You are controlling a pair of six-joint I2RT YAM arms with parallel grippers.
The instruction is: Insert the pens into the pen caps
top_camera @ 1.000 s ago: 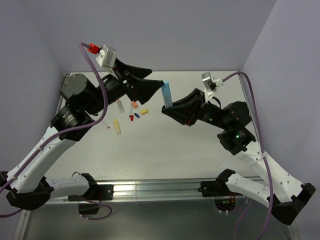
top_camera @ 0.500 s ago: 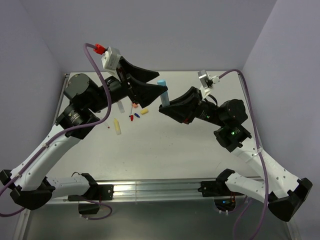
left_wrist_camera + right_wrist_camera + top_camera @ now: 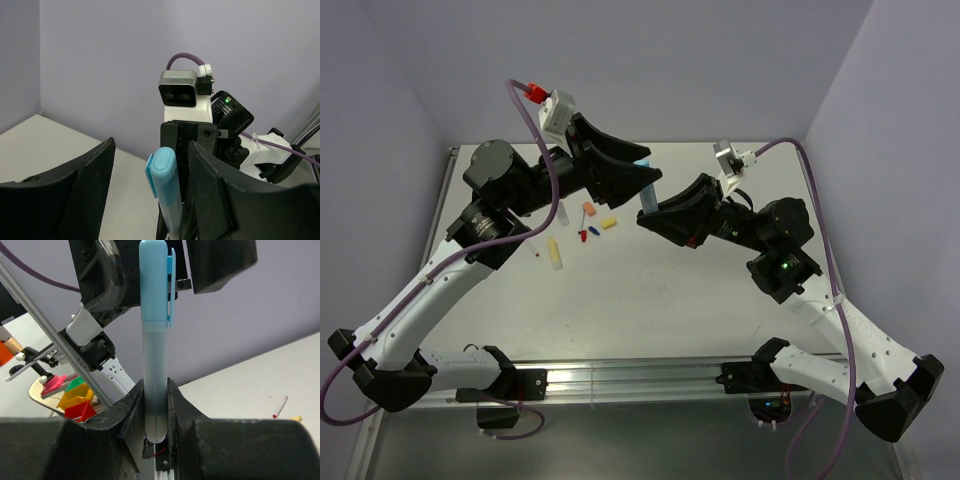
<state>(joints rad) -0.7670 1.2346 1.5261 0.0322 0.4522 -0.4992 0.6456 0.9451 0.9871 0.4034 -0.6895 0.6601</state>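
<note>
One pen (image 3: 154,355) (base hidden), right gripper (image 3: 155,407) clamped

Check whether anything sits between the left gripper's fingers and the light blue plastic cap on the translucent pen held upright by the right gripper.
Nothing visible. The light blue plastic cap sits in open air between the spread fingers of the left gripper; the right gripper clamps the translucent pen below.

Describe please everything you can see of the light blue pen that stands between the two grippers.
The light blue pen has a pale translucent plastic barrel and an opaque light blue cap with a side clip on its upper end. It stands roughly upright above the table. The right gripper is shut on its lower end. The left gripper is open around the cap, a gap showing on each side.
</note>
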